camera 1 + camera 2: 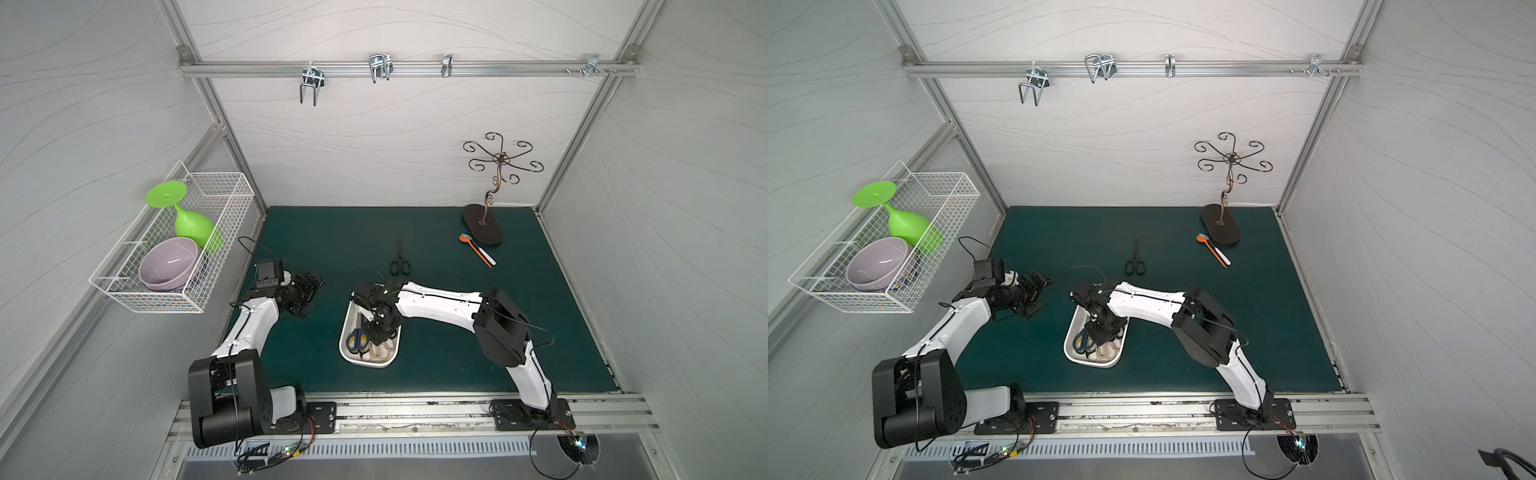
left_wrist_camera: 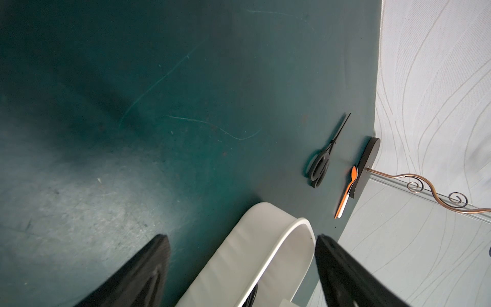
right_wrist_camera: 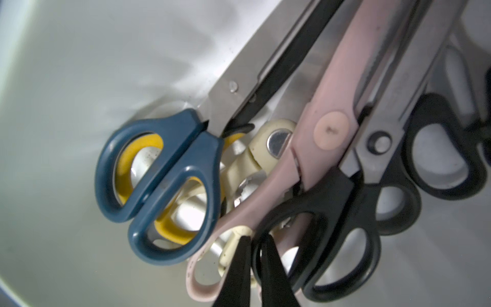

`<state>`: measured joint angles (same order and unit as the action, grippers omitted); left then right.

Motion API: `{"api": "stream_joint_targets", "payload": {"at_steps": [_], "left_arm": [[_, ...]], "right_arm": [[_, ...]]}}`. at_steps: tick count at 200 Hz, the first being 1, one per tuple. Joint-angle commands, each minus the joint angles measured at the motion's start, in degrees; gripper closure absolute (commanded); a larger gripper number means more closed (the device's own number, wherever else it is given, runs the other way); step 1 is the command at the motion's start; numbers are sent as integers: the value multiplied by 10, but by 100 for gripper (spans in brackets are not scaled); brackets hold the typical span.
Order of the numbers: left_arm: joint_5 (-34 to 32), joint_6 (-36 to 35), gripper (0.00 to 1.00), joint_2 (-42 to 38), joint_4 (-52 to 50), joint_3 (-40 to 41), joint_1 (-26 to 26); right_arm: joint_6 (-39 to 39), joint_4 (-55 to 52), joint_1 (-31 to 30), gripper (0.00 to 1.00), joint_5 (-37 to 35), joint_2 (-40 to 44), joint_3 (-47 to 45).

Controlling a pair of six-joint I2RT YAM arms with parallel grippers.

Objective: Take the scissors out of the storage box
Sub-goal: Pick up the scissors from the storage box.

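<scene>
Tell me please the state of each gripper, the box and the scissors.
Left gripper: open, empty.
Right gripper: shut on handle of black scissors in box.
Box: upright, several scissors inside.
Black scissors on mat: closed, flat, outside box.
Blue scissors: closed, in box.
Pink scissors: closed, in box.

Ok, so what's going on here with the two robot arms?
The right gripper is down inside the storage box, shut on the handle loop of a black-handled pair of scissors among the pile. One black pair already lies out on the green mat. The left gripper hovers open beside the box, holding nothing.
</scene>
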<state>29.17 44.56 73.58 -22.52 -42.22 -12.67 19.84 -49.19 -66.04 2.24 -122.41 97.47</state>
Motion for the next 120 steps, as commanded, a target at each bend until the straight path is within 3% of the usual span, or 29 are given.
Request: {"api": "stream_joint_targets", "payload": {"at_steps": [1,120], "left_arm": [[3,-7,10,-11,2,1,-3],[4,-4,10,-3,6,0,-3]], "right_arm": [[-5,2,3,99,-5,-13,9],[-18,-19,7,100,-13,19,43]]}}
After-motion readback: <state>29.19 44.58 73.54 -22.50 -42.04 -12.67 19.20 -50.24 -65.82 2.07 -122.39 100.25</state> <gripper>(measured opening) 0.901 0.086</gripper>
